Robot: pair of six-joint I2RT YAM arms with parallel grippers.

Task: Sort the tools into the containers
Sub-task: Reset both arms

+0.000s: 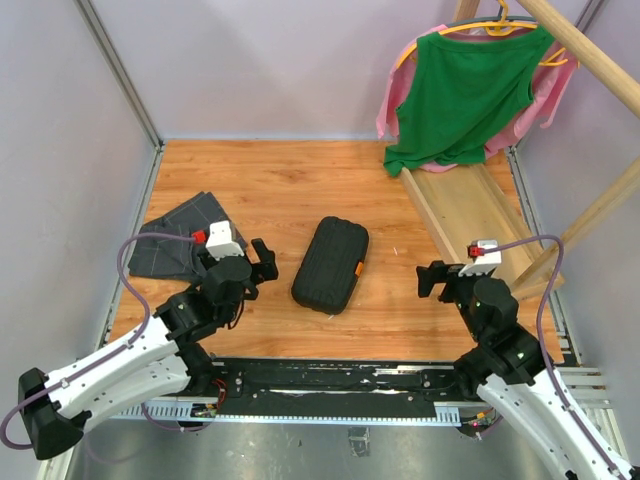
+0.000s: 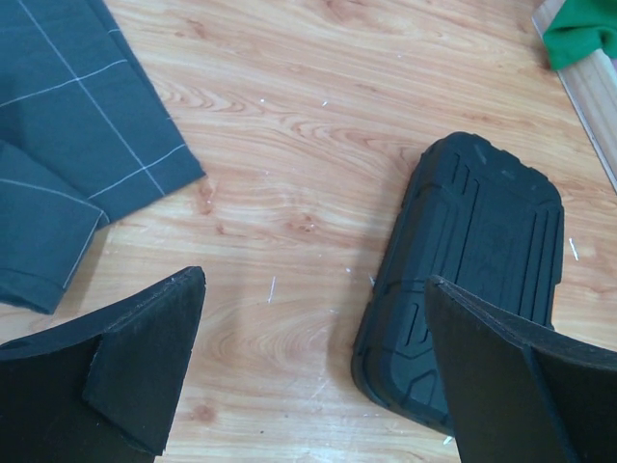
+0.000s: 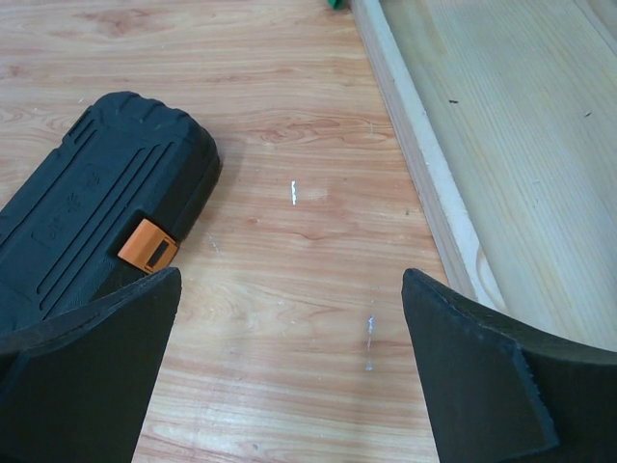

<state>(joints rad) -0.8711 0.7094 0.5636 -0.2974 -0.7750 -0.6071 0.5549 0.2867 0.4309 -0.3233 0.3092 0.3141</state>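
Observation:
A black tool case lies with its lid down in the middle of the wooden table, its orange latch on the right side. No tools show in any view. My left gripper hovers just left of the case, open and empty; the left wrist view has the case behind the right finger and bare wood between the fingers. My right gripper stands open and empty to the case's right. In the right wrist view the case and latch sit by the left finger of that gripper.
A folded dark grey cloth lies at the left behind my left arm. A long wooden tray runs along the right side. A green shirt hangs over its far end, and slanted wooden poles cross the right edge.

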